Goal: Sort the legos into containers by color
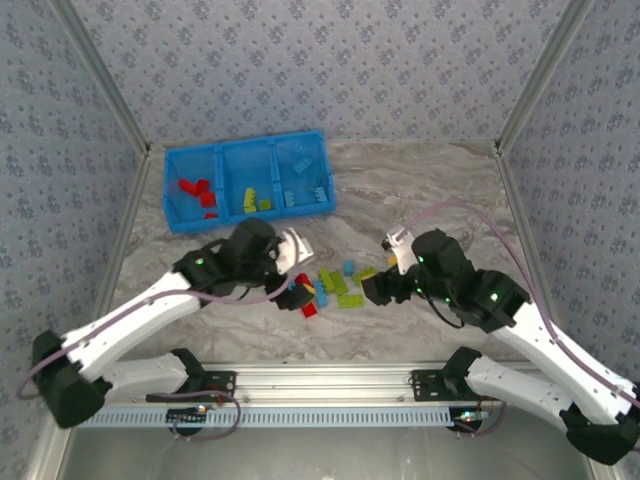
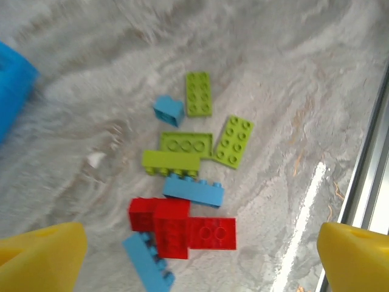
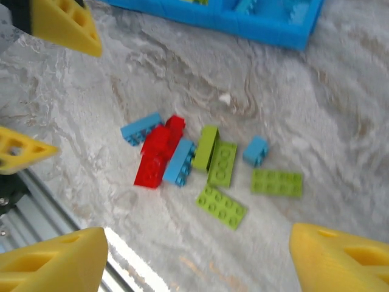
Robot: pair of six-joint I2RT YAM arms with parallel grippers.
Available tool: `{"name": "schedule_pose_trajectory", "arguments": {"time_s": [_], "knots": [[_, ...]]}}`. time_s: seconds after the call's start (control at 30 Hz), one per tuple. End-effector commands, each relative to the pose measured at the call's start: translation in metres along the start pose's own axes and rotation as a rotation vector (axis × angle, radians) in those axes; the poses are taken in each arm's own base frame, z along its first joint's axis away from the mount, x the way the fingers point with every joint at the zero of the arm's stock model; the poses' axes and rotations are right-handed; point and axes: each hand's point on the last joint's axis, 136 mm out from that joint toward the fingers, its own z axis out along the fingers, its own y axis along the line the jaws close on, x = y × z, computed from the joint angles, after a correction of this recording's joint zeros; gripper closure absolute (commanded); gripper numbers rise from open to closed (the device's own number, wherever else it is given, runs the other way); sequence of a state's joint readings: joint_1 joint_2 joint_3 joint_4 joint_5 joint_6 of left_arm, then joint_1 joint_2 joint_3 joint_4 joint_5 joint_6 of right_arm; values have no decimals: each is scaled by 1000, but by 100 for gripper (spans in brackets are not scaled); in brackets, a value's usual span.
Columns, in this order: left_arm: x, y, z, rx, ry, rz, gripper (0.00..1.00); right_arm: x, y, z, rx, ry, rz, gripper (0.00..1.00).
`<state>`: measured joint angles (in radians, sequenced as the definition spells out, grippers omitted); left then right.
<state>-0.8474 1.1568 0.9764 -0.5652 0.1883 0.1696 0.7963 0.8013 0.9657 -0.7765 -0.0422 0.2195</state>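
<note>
A loose pile of legos (image 1: 328,286) lies mid-table between my two arms: red bricks (image 2: 176,231), light blue bricks (image 2: 193,190) and lime plates (image 2: 234,141). The blue bin (image 1: 250,220) stands at the back left; its containers hold red (image 1: 195,192), lime (image 1: 255,200) and blue (image 1: 305,185) bricks from left to right. My left gripper (image 1: 292,250) hangs just left of the pile, open (image 2: 197,260) and holding nothing. My right gripper (image 1: 372,290) sits at the pile's right edge, open (image 3: 194,261), with the bricks (image 3: 182,161) on the table beyond its fingers.
An aluminium rail (image 1: 320,385) runs along the near table edge, in front of the pile (image 2: 371,182). Patterned walls and metal corner posts (image 1: 110,90) close in the sides and back. The left gripper's yellow fingers (image 3: 64,21) show in the right wrist view.
</note>
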Motion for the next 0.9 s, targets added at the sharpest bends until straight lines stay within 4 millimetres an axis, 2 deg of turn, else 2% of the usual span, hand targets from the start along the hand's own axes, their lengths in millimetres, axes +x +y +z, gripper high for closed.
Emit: {"name": "schedule_pose_trajectory", "arguments": {"time_s": [0.0,0.2,0.4,0.57,0.73,0.87], "knots": [[31,6,24,-23,180,-110,9,35,-10,-7,42,112,105,15],[48,8,65,15,330,-156,13,39,-16,-4,75,115,114,9],[55,16,93,3,399,-161,19,36,-14,1,66,122,117,7],[65,27,105,-44,445,-133,31,35,-14,-2,67,115,124,6],[72,30,109,-54,465,-122,41,34,-15,-3,70,111,130,6],[75,32,107,-73,472,-118,57,32,-16,-3,76,101,134,6]]}}
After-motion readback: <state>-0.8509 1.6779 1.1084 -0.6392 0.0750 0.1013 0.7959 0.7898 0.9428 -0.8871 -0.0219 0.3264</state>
